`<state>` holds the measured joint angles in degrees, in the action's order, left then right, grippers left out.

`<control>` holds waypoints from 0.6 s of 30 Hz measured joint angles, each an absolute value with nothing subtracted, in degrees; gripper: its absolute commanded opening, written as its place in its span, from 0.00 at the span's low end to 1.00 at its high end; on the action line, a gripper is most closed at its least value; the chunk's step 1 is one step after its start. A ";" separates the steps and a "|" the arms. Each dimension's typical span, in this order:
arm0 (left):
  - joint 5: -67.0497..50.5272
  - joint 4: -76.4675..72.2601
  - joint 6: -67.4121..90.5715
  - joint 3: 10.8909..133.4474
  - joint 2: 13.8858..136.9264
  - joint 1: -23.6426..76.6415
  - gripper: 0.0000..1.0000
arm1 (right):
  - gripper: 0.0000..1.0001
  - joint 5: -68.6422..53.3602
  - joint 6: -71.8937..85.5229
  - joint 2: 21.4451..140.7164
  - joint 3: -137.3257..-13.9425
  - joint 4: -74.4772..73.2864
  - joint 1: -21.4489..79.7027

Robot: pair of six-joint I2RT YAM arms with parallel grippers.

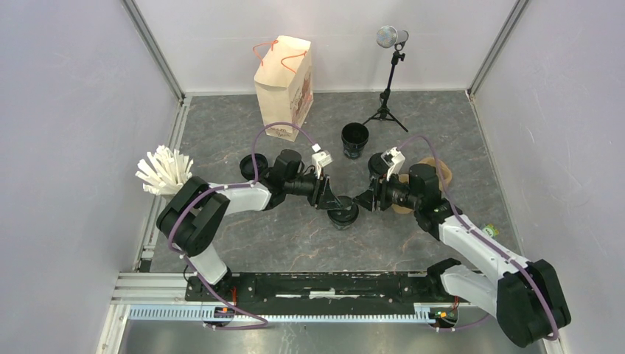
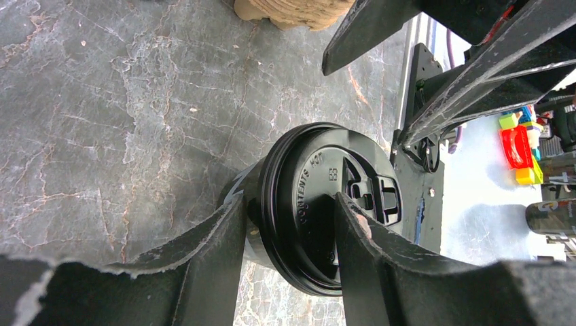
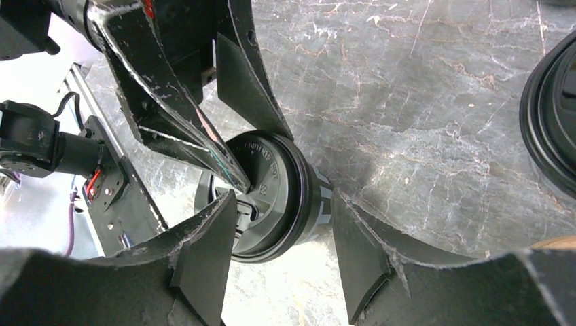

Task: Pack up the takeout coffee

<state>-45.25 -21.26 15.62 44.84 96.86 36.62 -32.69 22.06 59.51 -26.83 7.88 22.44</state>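
One takeout coffee (image 1: 343, 214), a black cup with a black lid, stands on the table between my two arms. My left gripper (image 1: 329, 200) is part open around it. In the left wrist view one finger (image 2: 210, 238) is beside the cup wall under the rim and the other lies on top of the lid (image 2: 319, 176). My right gripper (image 1: 362, 200) is open around the same cup (image 3: 278, 183): its fingers (image 3: 204, 251) straddle lid and wall with room to spare. A second cup (image 1: 354, 140) stands open, without a lid, farther back.
The beige paper bag (image 1: 284, 80) with orange handles stands at the back. The brown pulp carrier (image 1: 444, 179) lies behind my right arm. Another black lid (image 3: 553, 122) shows at the right wrist view's edge. A small tripod (image 1: 388, 81) stands back right, and white sticks (image 1: 163, 170) lie left.
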 measured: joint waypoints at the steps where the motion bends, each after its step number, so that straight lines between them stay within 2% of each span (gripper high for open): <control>1: -45.21 -21.61 15.73 44.64 96.86 36.62 0.55 | 0.60 -32.69 22.06 59.16 -26.61 7.75 22.44; 7: -45.25 -23.92 17.12 43.72 97.14 36.62 0.55 | 0.57 -33.47 23.46 59.44 -22.06 9.34 22.39; 13: -44.93 -26.68 19.53 42.37 97.56 36.62 0.54 | 0.51 -34.98 26.68 60.31 -17.12 19.33 22.00; 18: -43.48 -31.29 22.55 39.79 97.60 36.64 0.53 | 0.50 -34.44 28.71 60.31 -12.36 28.45 22.00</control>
